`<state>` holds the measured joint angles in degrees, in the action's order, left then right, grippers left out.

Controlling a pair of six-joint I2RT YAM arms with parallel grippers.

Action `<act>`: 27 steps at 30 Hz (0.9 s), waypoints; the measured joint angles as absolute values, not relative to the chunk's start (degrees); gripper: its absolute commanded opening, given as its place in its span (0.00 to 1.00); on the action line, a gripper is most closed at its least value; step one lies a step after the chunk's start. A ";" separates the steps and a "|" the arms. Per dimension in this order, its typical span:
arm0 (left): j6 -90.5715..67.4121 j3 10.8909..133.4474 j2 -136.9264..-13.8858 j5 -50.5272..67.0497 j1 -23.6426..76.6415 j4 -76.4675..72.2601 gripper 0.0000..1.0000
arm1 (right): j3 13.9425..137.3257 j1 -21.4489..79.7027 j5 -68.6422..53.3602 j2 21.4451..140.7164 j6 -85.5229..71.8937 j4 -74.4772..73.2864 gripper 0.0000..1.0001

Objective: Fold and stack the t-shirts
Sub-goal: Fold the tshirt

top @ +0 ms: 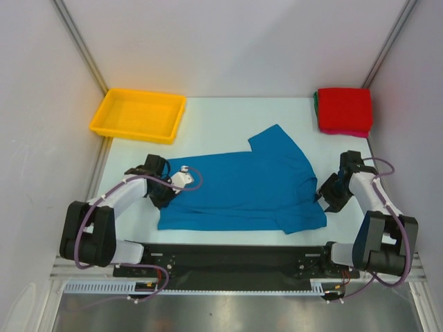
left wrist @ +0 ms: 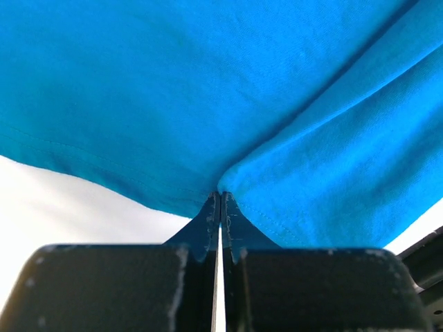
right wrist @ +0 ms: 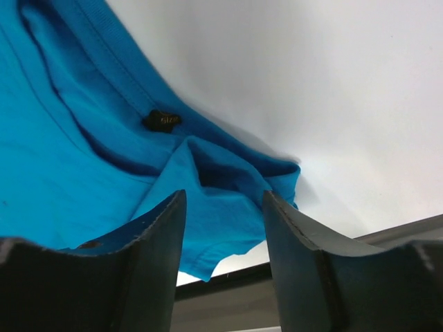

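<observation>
Gripper, left: the left gripper (left wrist: pixel 220 200) is pressed together on the hem edge of the bright blue short-sleeved cloth t-shirt (top: pixel 242 190). The cloth puckers into the pinch, so the edge is truly caught, as it must be to carry it over in a fold.
Gripper, right: the right gripper (right wrist: pixel 223 197) stands with its jaws apart, straddling a bunched fold at the neckline just beside a small dark tag (right wrist: pixel 161 121). Nothing there looks pinched.
Why both ends: hem and collar are the shirt's two ends, and an arm at each lets the cloth be lifted taut instead of dragged by one corner.
Shirt position: it is spread flat across the middle of the white surface (top: pixel 221 121), hem to the left and collar to the right. One sleeve points far and the other lies near the right arm.
Step in hand: probably securing the second grasp before the first fold, so the task looks early for this shirt.
Risk: if the right side closes on only the loose collar fold, the body may sag and crease.
Far right: a folded red t-shirt (top: pixel 344 108) sits in the far-right corner with green and pink edges beneath it. That looks like the stack the blue one should join.
Far left: a yellow plastic tray (top: pixel 178 119) sits well apart from the shirt, and I judge it has no part in this step.
</observation>
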<state>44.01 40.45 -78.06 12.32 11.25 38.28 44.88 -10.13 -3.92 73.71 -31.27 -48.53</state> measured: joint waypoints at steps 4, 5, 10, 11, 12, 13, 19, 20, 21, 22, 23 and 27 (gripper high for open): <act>43.64 40.51 -77.71 12.43 11.22 38.70 0.00 | 44.56 -10.24 -3.92 75.96 -31.48 -47.16 0.51; 43.57 40.51 -77.56 12.43 11.22 38.83 0.00 | 44.40 -10.24 -3.92 76.25 -31.48 -46.94 0.50; 43.57 40.75 -76.79 12.43 11.22 39.77 0.00 | 44.31 -10.24 -3.97 77.67 -31.42 -46.02 0.13; 43.55 40.99 -76.73 12.43 11.22 40.07 0.00 | 44.31 -10.24 -3.97 77.71 -31.33 -45.89 0.09; 43.53 41.28 -76.73 12.47 11.22 40.40 0.00 | 44.31 -10.24 -3.97 77.73 -31.35 -45.71 0.01; 43.51 41.65 -76.71 12.51 11.22 40.71 0.00 | 44.31 -10.24 -4.01 77.73 -31.24 -45.56 0.00; 43.00 44.14 -75.96 13.32 11.20 42.19 0.00 | 44.49 -10.35 -3.95 77.49 -31.24 -45.74 0.00; 42.87 44.51 -75.83 13.30 11.18 42.39 0.00 | 44.95 -10.35 -3.90 77.28 -31.22 -46.33 0.00; 42.59 44.75 -75.66 13.28 11.05 42.46 0.00 | 45.76 -10.35 -3.81 76.88 -31.16 -47.03 0.00; 42.48 44.86 -75.53 13.26 10.87 42.57 0.00 | 46.65 -10.33 -3.64 76.42 -31.05 -47.70 0.00; 42.28 44.91 -75.40 13.21 10.59 42.59 0.00 | 47.83 -10.28 -3.44 75.79 -30.98 -48.42 0.00; 41.36 44.91 -75.20 12.73 9.02 42.28 0.00 | 51.40 -10.17 -3.49 72.38 -31.07 -49.19 0.00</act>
<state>41.36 44.91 -75.20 12.73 9.02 42.28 51.40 -10.17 -3.49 72.38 -31.07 -49.19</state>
